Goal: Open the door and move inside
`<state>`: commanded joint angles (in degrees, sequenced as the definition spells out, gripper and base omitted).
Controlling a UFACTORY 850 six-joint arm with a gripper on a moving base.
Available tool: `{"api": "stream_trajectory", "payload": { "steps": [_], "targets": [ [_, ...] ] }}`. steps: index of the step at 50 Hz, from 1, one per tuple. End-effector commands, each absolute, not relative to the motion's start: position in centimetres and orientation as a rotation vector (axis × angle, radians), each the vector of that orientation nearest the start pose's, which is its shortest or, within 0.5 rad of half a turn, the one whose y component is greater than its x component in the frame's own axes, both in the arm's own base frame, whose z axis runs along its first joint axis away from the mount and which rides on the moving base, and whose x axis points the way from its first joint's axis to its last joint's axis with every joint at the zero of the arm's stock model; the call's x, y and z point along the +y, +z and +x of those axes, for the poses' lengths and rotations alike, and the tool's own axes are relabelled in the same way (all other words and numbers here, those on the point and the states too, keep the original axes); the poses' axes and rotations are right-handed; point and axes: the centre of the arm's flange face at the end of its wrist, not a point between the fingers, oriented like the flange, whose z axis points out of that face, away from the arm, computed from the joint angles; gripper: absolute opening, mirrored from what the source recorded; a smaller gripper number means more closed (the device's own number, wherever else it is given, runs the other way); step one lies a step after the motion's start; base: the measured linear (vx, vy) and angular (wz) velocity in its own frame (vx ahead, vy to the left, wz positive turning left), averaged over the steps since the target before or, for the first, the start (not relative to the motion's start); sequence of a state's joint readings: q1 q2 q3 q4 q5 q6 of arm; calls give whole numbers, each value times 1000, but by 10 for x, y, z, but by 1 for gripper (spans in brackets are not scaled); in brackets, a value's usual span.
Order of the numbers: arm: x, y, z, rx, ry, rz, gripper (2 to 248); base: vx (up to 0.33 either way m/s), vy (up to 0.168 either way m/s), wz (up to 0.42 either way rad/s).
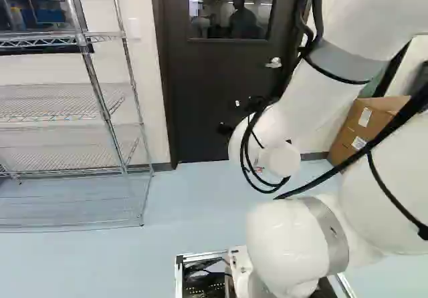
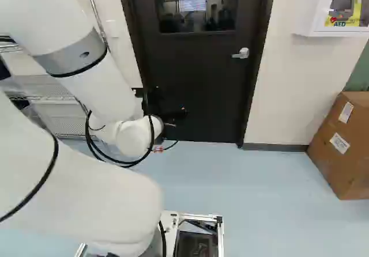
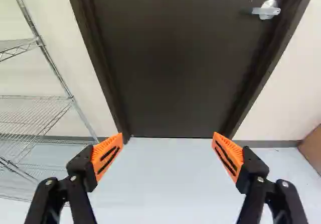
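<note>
Chrome wire shelving [image 1: 105, 113] stands leftmost, against a pale wall [image 2: 294, 90]. Next, the white arm [image 2: 98, 90] reaches toward the door, bearing the black gripper [image 2: 167, 108]; in the wrist view its two fingers, with orange pads [image 3: 108, 152], stand wide apart. Beyond lies the closed dark door [image 2: 213, 90], windowed above, its silver lever handle [image 2: 241, 53] near the right edge, well apart from the fingers. Farther right are a white wall cabinet [image 2: 314, 15] and, rightmost, a cardboard box [image 2: 346, 147].
</note>
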<state>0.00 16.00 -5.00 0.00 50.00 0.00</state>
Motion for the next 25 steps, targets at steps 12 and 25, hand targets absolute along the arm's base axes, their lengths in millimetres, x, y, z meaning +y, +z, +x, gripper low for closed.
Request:
{"api": "stream_trajectory", "payload": {
  "steps": [12, 25],
  "targets": [
    [0, 366, 270, 0, -1824, -2558, 247, 0, 0, 0],
    [0, 366, 270, 0, -1824, -2558, 247, 0, 0, 0]
  ]
}}
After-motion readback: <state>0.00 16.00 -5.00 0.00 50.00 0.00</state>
